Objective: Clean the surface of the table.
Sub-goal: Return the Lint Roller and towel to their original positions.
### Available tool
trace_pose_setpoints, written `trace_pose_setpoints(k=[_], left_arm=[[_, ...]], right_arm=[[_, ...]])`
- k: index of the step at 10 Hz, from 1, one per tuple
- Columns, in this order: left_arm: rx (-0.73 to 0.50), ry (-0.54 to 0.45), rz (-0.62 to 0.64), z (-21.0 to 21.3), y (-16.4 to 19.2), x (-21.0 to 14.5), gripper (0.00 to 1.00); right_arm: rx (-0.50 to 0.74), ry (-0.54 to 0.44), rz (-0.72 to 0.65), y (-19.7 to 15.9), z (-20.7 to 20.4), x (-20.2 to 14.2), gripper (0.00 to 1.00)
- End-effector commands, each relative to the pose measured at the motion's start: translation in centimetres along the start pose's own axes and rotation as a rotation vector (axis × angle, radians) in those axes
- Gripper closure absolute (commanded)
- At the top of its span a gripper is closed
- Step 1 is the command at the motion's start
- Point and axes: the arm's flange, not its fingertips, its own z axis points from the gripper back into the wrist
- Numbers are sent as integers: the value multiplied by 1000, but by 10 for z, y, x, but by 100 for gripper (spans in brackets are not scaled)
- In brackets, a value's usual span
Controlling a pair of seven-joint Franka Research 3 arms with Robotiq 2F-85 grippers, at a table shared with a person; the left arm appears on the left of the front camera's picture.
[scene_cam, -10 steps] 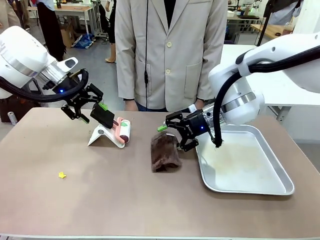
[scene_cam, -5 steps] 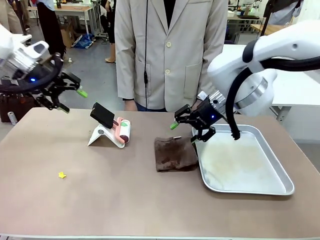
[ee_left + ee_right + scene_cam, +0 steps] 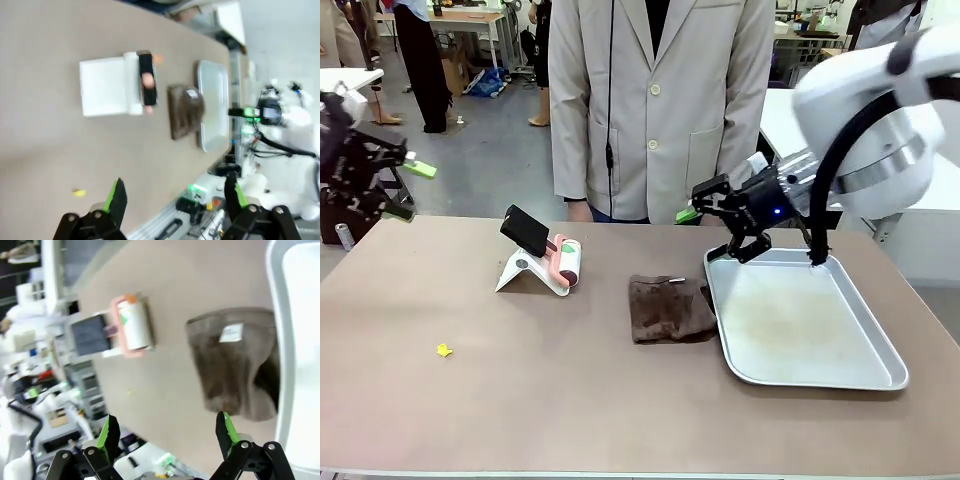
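Across the matte taupe-brown table [image 3: 520, 400], a crumpled brown cloth [image 3: 667, 308] is lying while both pincers, left [image 3: 382, 187] and right [image 3: 720, 222], are hovering released.

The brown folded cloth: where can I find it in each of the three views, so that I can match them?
Front view: the brown folded cloth lies at centre on the taupe-brown table, its right edge against the silver rectangular metal tray.
Left wrist view: the cloth is right of centre, left of the tray.
Right wrist view: the cloth is at centre right, beside the tray.
Shared landmark: the silver tray.
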Motion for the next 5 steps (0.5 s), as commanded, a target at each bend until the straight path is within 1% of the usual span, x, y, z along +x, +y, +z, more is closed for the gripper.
trace_pose_setpoints(k=[1,2,3,4,5], left_arm=[[-159,43,-17,16,10,-38,0],[-218,26,4,25,19,-58,0],[-262,15,3,32,28,-75,0],[-304,-1,10,37,37,-86,0],[-369,32,3,43,50,-92,0]], right_arm=[[203,109,53,-31,19,-22,0],[290,178,71,-41,28,-31,0],[361,228,123,-51,39,-39,0],[454,285,170,-63,53,-47,0],[561,330,194,-79,71,-52,0]])
